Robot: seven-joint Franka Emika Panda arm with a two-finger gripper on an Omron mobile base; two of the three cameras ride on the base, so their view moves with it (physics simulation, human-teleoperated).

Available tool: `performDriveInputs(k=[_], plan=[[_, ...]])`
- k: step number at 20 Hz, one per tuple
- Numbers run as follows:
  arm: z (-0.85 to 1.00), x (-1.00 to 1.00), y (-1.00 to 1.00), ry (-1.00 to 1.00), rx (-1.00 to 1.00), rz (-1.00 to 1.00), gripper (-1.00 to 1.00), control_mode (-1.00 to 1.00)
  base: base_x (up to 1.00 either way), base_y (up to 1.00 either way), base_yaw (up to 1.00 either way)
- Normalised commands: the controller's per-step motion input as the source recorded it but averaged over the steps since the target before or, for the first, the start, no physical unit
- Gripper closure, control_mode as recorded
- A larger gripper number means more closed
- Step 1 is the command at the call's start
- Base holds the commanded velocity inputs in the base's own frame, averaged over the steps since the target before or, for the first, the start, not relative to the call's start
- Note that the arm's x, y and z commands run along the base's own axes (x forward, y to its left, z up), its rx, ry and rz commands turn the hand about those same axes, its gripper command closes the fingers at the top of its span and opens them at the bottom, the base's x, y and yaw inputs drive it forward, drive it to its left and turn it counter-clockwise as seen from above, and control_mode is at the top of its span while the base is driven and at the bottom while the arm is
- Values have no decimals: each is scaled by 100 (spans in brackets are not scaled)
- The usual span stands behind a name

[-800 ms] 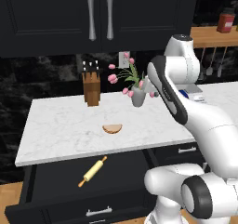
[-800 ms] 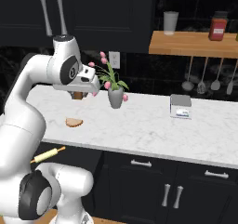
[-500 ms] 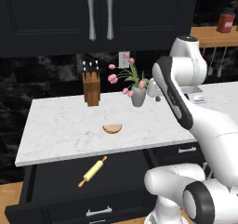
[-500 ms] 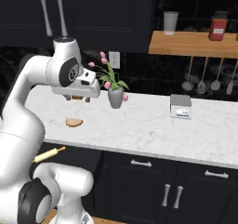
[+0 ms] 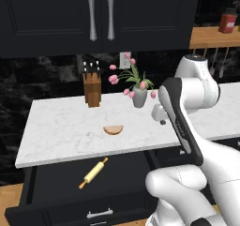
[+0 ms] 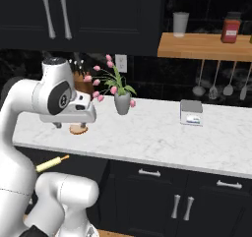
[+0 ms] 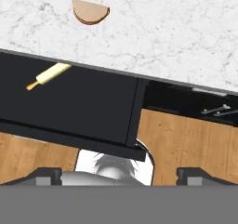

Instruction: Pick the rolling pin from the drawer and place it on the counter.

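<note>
The rolling pin (image 5: 93, 172) (image 7: 48, 76), cream with tan handles, lies slantwise on the dark floor of the open drawer (image 5: 51, 185) (image 7: 93, 111); one end also pokes out past my arm as the rolling pin (image 6: 51, 163). The white marble counter (image 5: 61, 126) (image 6: 157, 137) (image 7: 162, 28) runs above it. My gripper (image 5: 161, 119) (image 6: 69, 126) (image 7: 119, 174) hangs above the open drawer's right part, pointing down, to the right of the pin and well above it. It is open and holds nothing; its fingertips (image 7: 44, 174) stand far apart.
A brown half-round bread piece (image 5: 113, 130) (image 6: 78, 130) (image 7: 90, 11) lies on the counter near the hand. Behind stand a knife block (image 5: 92, 89) and a vase of pink tulips (image 5: 139, 96) (image 6: 122, 102). A small grey box (image 6: 191, 113) sits further right. Wooden floor (image 7: 186, 144) lies below.
The hand has come down and turned to face the counter's front edge and the drawer. The jaws stay open; rolling pin and bread have not moved.
</note>
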Motion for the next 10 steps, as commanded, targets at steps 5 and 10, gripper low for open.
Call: performDriveInputs(k=[5,10], plan=[[-51,-3,41,0,-2,8,-100,-100,0,0,0],[-1,-2,0,2,-2,1,-100,100,-33,-6,8]])
